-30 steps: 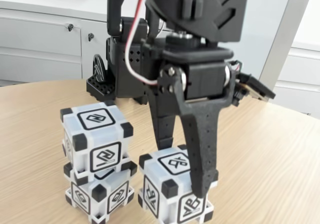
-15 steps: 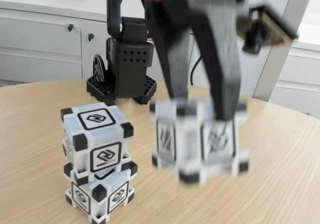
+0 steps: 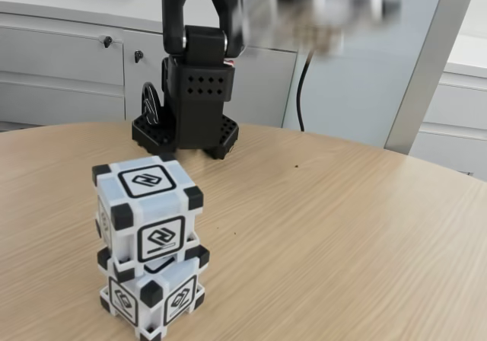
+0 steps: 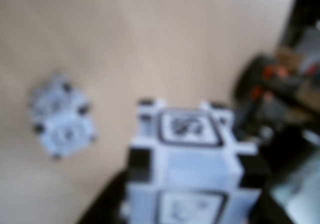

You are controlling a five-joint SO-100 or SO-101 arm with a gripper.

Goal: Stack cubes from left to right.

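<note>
Stack: two cubes, top cube (image 3: 146, 204) sitting on bottom cube (image 3: 151, 295), front-left of counter (image 3: 342, 227) in fixed view. Top one slightly rotated vs. bottom; contact looks full.
Stack, wrist view: I see it as a small blurred white-and-black shape (image 4: 61, 116) far below on the wood, left of frame.
Third cube: in wrist view, large and close (image 4: 187, 169), lifted clear of counter, symbol face up. Blurred.
Gripper: dark fingers flank third cube on both sides in wrist view (image 4: 187, 206); I read it as closed onto that cube, holding it. Fingertips not sharp enough to confirm contact pts.
Arm: base (image 3: 190, 101) at back of counter, fixed view. Upper part at top edge is motion-blurred; can't make out detail.
Background: white cabinets w/ keyed locks (image 3: 107, 42) behind counter.
</note>
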